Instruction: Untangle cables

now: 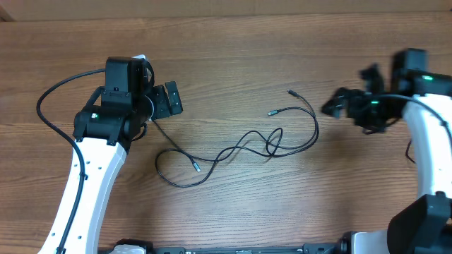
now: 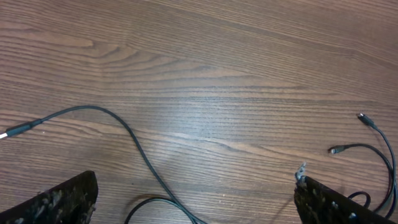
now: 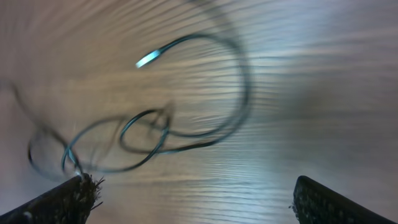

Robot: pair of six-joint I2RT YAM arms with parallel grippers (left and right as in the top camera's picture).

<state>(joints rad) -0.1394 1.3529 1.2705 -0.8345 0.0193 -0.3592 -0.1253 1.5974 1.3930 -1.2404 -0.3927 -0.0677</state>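
- The wooden table (image 1: 233, 63) carries everything, and the cables (image 1: 244, 137) lie at its middle, between the two arms.
- The left arm (image 1: 92, 169) reaches in from the near-left; the right arm (image 1: 424, 141) stands at the far right, its gripper just right of the cords.
- The left gripper (image 1: 166, 100) sits just beside the left end of the cords. Its fingers (image 2: 68, 199) are spread wide and grip nothing, and one strand (image 2: 134, 140) runs across the wood below them.
- The right gripper (image 1: 335, 106) is likewise spread wide and empty. Its wrist view is blurred.
- The cords look thin, limp and very light, so I judge they will drag and slide rather than hold a shape. A pinch must close fully.
- The small crossing (image 1: 272, 146) is the snarl.
- Free plug ends (image 1: 290, 92) (image 1: 270, 113) (image 1: 195, 168) are probably the best holds: stiffer than cord and clear of the loops.
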